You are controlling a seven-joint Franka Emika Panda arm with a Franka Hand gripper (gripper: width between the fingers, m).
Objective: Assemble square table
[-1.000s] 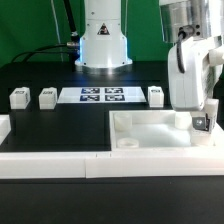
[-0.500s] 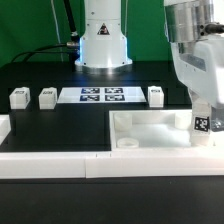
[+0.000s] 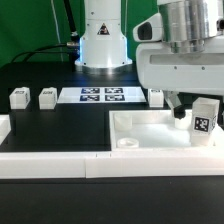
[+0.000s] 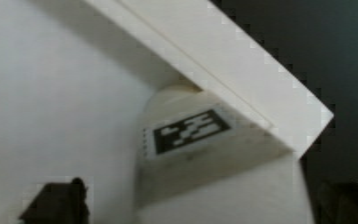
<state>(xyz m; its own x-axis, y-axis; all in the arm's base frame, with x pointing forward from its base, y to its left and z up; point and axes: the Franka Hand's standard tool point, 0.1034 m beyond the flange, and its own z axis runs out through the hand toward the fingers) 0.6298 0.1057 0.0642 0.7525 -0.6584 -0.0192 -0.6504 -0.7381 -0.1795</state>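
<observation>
Standing at the corner of the square panel [image 3: 150,132] on the exterior view's right is one leg peg [image 3: 205,117], tag facing the camera, tucked against the raised rim. Wrist view shows the same peg below the rim corner, with the two dark fingers [image 4: 55,200] spread wide on either side of it. The fingers are apart from the peg and gripping nothing. The peg sits between them, closer to the camera's centre line than to either tip. Whether its base is seated in a corner socket, cannot tell. The arm [image 3: 180,55] hangs over the far side of the panel on the exterior view's right. Its wrist housing is bulky and low, leaning over the panel toward the peg. Three other pegs rest on the black surface [image 3: 60,125]: two [image 3: 18,98] [image 3: 46,97] at the exterior view's left, one [image 3: 156,96] just behind the panel. The marker board [image 3: 102,95] lies between them, and a white bar [image 3: 50,160] runs along the front edge.
</observation>
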